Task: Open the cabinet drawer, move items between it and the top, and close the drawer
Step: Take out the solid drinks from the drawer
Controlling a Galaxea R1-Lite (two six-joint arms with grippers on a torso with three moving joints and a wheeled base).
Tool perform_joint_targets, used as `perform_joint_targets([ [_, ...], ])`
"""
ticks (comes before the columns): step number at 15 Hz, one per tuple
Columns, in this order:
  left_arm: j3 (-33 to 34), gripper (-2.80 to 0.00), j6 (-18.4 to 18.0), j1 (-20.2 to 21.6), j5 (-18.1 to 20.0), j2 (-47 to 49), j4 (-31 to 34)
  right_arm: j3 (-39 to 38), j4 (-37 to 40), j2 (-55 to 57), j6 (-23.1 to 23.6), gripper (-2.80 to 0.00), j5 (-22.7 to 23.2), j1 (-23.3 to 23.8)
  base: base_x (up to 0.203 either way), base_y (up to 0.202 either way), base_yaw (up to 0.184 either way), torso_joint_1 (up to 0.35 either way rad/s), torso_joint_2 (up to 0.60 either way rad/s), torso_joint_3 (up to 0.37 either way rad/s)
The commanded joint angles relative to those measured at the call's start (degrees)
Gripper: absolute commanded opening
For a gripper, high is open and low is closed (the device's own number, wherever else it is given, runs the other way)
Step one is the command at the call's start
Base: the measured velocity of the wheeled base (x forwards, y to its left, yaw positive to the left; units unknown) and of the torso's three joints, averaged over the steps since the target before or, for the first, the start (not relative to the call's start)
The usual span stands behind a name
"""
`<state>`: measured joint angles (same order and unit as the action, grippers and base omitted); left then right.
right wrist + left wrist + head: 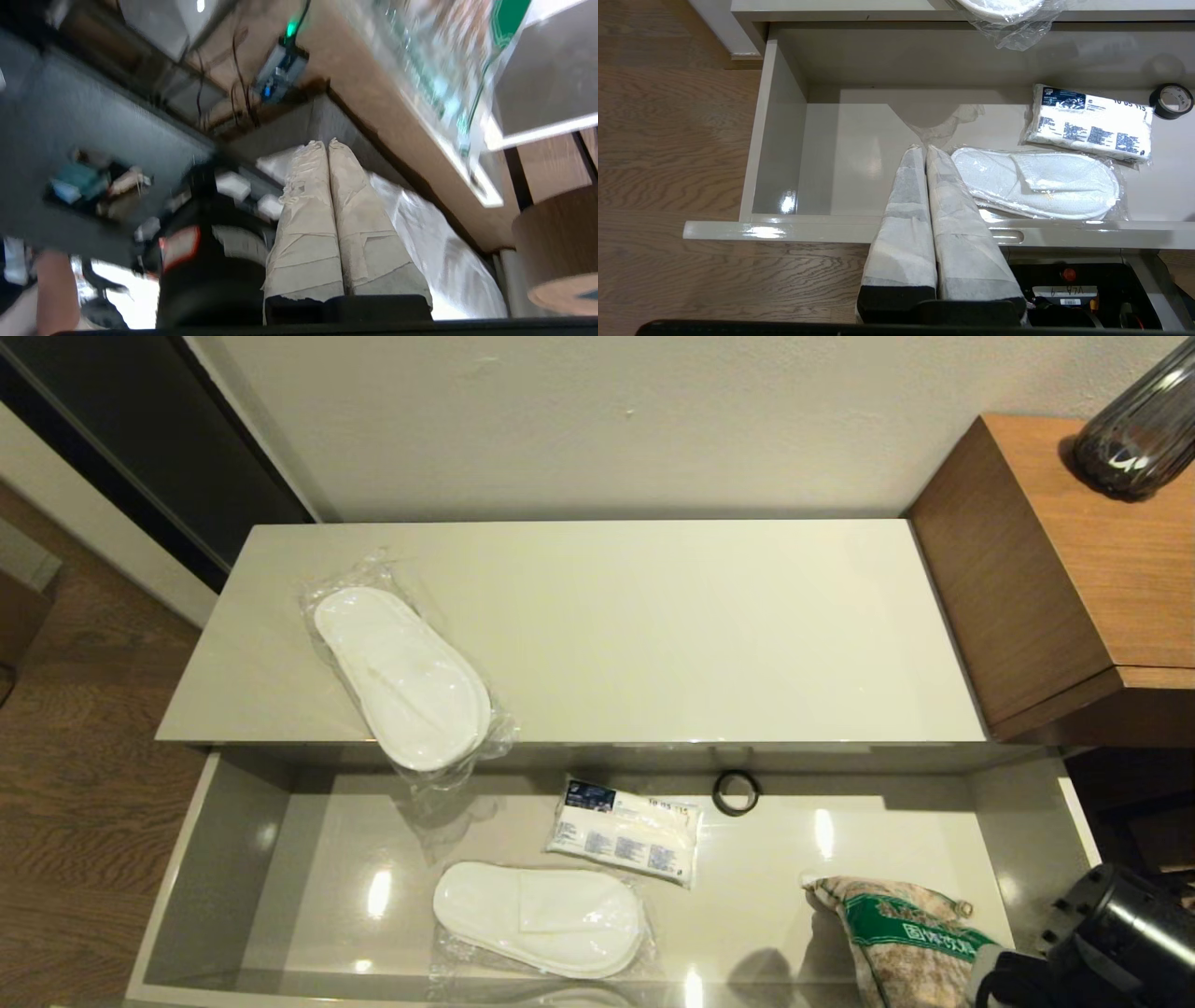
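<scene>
Right end effector (990, 980) empty beside grain bag (910, 933) at drawer (224, 859) edge, left end effector (924, 151) closed.

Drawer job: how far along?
Done: cabinet drawer open; one slipper pair on the top. In hand: right gripper, shut, at the grain bag; empty. Left gripper shut, empty, above the drawer. Remaining: second slipper pair inside, closing.

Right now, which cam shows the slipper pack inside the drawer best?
Left wrist view: the slipper pack lies whole and close on the drawer lining, beside the shut left gripper. Head view shows it too, smaller. Right wrist view does not show it.
</scene>
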<state>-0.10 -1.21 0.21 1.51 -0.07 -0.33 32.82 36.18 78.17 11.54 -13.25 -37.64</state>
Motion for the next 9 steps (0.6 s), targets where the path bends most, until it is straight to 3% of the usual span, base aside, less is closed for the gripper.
perform_joint_targets([
  [1, 0.01, -2.8, -0.02, -0.03, -0.02, 0.07, -0.02, 0.13, -2.41, 2.07, -1.02, -2.8, -0.68, -0.07, 0.0, 0.0, 0.0, 0.0, 0.0, 0.0],
  [2, 0.01, -2.8, -0.02, 0.06, -0.02, 0.07, -0.02, 0.63, -3.73, 2.97, -1.63, -2.8, -1.47, -0.06, 0.0, 0.0, 0.0, 0.0, 0.0, 0.0],
  [3, 0.01, -2.8, -0.02, -0.03, 0.06, 0.07, -0.02, 0.75, -4.35, 3.22, -1.77, 0.0, -1.87, -0.15, 0.0, 0.0, 0.0, 0.0, 0.0, 0.0],
  [9, 0.01, -2.8, -0.02, -0.03, -0.02, 0.07, -0.02, -2.52, -4.26, 3.93, -2.08, 0.0, -1.65, -0.09, 0.0, 0.0, 0.0, 0.0, 0.0, 0.0],
])
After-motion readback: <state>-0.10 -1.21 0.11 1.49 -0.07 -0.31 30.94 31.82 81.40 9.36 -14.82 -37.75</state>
